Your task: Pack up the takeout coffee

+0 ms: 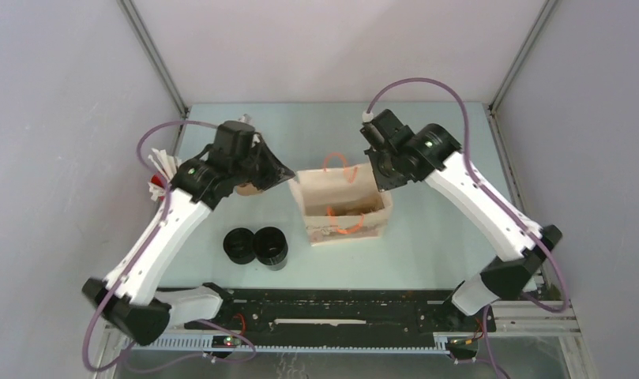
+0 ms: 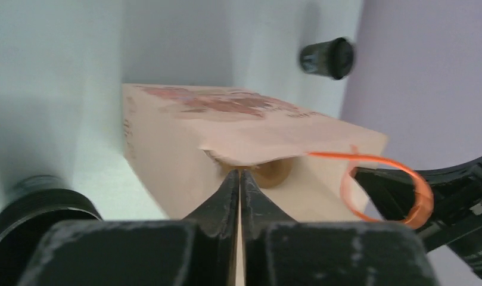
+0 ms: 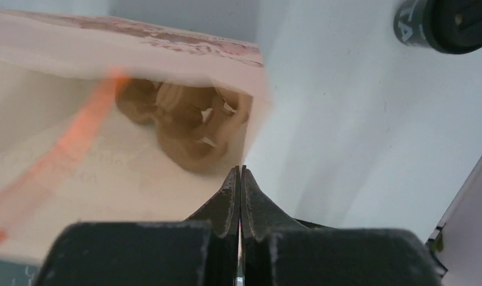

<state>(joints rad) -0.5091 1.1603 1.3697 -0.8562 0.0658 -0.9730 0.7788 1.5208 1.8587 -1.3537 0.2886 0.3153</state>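
Between left pincer [image 2: 239,179] and right pincer [image 3: 241,173], paper bag [image 1: 343,207]: we record it upright, mouth open, orange handles loose.
Pulp carrier [image 3: 184,128]: inside the bag, just beyond the right pincer's tips; we see no black cup in it.
Takeout coffee [image 1: 270,246]: on the table outside the bag, base-ward of the left pincer and well apart from it.
Second coffee [image 1: 239,245]: just beside the first.
Progress: we judge the carrier packed and no coffee loaded; all the lifting remains.
Left pincer: arm reached forward, tips at the bag's left rim, fingers nearly together. We cannot tell whether paper is nipped.
Right pincer: arm bent inward, fingers pressed together at the opposite rim.
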